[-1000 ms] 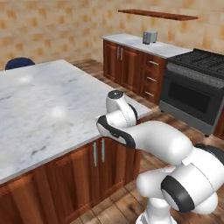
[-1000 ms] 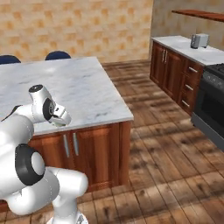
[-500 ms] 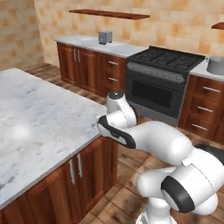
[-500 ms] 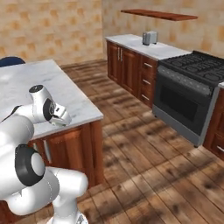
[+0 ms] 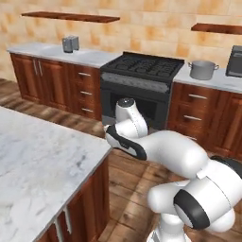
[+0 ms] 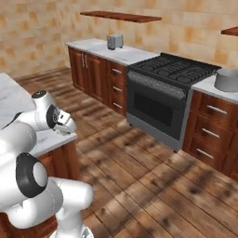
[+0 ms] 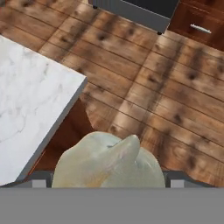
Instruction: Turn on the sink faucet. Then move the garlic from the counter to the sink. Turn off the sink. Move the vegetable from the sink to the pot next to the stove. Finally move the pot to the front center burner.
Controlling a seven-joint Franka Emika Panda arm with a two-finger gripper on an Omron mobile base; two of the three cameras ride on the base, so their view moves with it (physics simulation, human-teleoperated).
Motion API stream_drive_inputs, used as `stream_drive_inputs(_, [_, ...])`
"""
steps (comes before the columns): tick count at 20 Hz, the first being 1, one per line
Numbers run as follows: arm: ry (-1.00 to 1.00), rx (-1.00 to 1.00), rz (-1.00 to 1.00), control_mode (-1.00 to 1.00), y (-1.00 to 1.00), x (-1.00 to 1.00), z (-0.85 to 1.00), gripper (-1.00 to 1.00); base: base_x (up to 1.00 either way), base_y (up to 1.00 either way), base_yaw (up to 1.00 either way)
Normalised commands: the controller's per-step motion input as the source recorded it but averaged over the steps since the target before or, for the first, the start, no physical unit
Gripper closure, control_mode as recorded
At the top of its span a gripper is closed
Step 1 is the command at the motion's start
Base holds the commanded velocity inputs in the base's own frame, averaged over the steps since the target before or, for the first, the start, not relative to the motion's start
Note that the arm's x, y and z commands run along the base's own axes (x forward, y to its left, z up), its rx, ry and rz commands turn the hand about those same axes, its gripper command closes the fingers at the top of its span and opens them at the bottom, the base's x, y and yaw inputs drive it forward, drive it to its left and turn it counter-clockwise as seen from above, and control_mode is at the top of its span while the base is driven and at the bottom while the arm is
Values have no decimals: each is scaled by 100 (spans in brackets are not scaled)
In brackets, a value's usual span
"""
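Note:
The garlic [image 7: 105, 162], a lumpy cream-white bulb with a pointed tip, sits large at the bottom of the hand view between the two finger tips. My gripper [image 7: 107, 180] is shut on it, held over the wooden floor just off the corner of the marble counter [image 7: 30, 96]. The arm is folded close to the base, with the hand [image 6: 65, 124] beside the counter [image 5: 38, 165] edge. The grey pot [image 5: 203, 69] stands on the far counter right of the black stove [image 5: 142, 66]. The pot [image 6: 228, 79] and stove [image 6: 174, 69] also appear from the right base. The sink and its faucet are out of view.
Wooden floor [image 6: 153, 176] lies open between the island and the far cabinets. A small grey toaster [image 5: 70, 44] stands on the far counter left of the stove. A dark appliance [image 5: 234, 60] sits right of the pot. Wall shelves hang above.
Both base views have swung round: the island has slid off to the left and the stove wall has come to the centre. The arm keeps its folded pose.

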Motion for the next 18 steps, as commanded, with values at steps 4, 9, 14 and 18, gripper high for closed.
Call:
stream_drive_inputs(4, [0,0,0,100,0,0,0,100,71,-3,-37])
stream_drive_inputs(9, [0,0,0,100,0,0,0,100,70,-14,-33])
stream_drive_inputs(14, [0,0,0,100,0,0,0,100,71,-6,-33])
stream_drive_inputs(18, [0,0,0,100,0,0,0,100,74,3,-34])
